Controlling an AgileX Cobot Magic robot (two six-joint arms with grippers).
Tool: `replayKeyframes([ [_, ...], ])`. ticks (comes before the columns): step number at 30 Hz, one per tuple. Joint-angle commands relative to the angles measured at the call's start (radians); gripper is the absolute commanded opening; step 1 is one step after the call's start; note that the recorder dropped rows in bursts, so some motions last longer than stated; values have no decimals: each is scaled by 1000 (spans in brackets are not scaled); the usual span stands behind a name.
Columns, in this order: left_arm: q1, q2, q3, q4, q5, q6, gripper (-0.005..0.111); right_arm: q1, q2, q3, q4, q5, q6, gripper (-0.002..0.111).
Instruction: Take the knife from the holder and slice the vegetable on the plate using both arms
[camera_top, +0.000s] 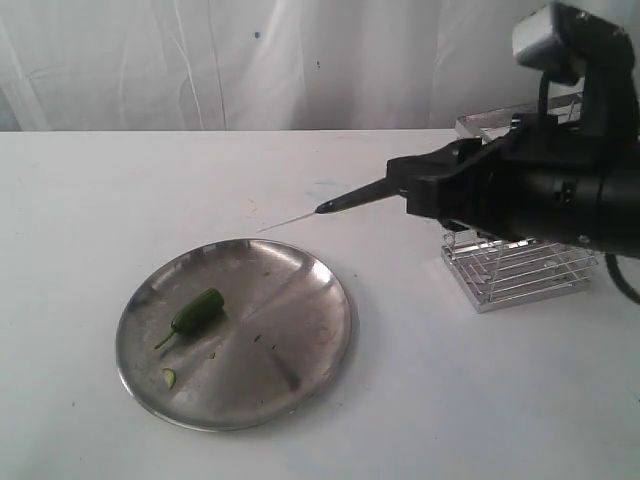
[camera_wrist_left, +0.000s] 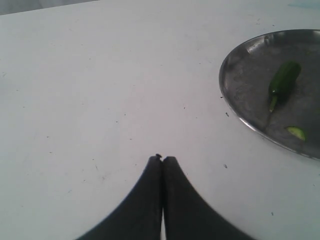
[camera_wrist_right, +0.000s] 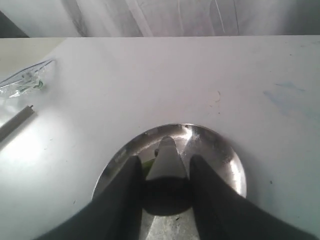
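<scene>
The steel plate (camera_top: 290, 300) lies at the front left of the white table, with the dark-green vegetable (camera_top: 197, 312) on its left half. My right gripper (camera_top: 405, 187) is shut on the black knife (camera_top: 350, 199) and holds it level in the air, its thin tip pointing left just beyond the plate's far rim. In the right wrist view the knife (camera_wrist_right: 167, 160) sits between the fingers of the right gripper (camera_wrist_right: 166, 162), above the plate (camera_wrist_right: 220, 150). The wire holder (camera_top: 520, 268) stands at the right, partly hidden by the arm. My left gripper (camera_wrist_left: 162, 159) is shut and empty over bare table, with the plate (camera_wrist_left: 245, 75) and the vegetable (camera_wrist_left: 283, 80) off to one side.
A small loose green slice (camera_top: 169, 378) lies near the plate's front-left rim. A crumpled clear plastic wrapper (camera_wrist_right: 25, 80) and a thin grey rod (camera_wrist_right: 15, 122) lie on the table, left of the plate in the right wrist view. White cloth hangs behind the table.
</scene>
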Motion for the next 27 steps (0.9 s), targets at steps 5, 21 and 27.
replayKeyframes([
  [5,-6,-4,1,-9,-2,2,0,3,204,45,219,157,-514,0],
  [21,-6,-4,1,-9,-2,2,0,3,223,51,219,117,-433,0],
  [27,-6,-4,1,-9,-2,2,0,3,171,51,219,154,-433,0],
])
